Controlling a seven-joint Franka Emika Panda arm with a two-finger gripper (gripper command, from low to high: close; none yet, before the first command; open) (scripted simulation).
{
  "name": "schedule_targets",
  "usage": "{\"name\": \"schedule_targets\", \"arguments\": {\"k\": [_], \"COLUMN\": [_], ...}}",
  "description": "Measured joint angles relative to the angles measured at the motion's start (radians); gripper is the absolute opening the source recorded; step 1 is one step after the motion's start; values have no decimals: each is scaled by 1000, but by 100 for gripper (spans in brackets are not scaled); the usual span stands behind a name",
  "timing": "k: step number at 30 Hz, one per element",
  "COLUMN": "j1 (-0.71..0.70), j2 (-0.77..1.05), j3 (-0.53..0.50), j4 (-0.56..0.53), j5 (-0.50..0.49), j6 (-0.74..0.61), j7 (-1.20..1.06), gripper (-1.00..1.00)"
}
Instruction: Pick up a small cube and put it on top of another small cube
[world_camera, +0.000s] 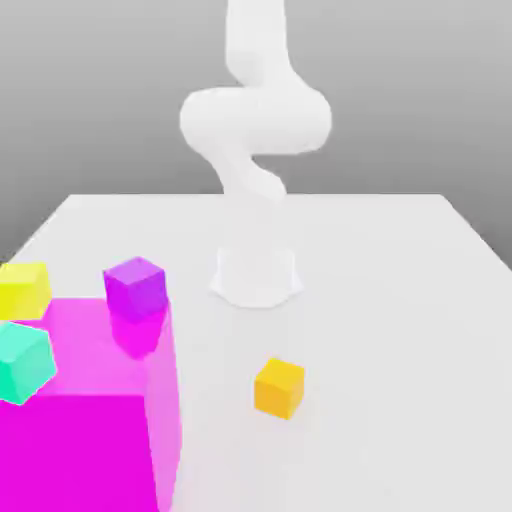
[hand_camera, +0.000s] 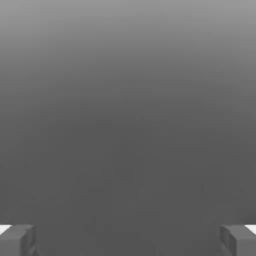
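The small orange-yellow cube lies on the white table, in front of the arm's base and a little toward the exterior view's right. The other small cube, lemon-yellow, sits at the exterior view's far left edge. The white arm rises from its base and leaves the frame at the top, high above both cubes. In the hand view my gripper is open. Its two grey fingertips stand far apart with nothing between them, against a plain grey background.
A large translucent magenta block fills the front left corner of the exterior view. A purple cube stands at its far corner, and a teal cube appears at its left side. Bare table lies around the orange-yellow cube.
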Motion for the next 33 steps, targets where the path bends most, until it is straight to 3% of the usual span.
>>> {"name": "schedule_targets", "arguments": {"k": [10,17,24,31,32,33], "j1": [-8,-35,-39,74,87,87], "j2": [288,561,794,942,957,957], "j3": [60,158,144,22,10,10], "j4": [-323,-568,-580,-563,-562,-562], "j5": [86,69,-27,-79,-79,-79], "j6": [246,474,655,783,796,796], "j7": [190,415,523,568,570,570], "gripper": [0,0,0,0,-100,-100]}}
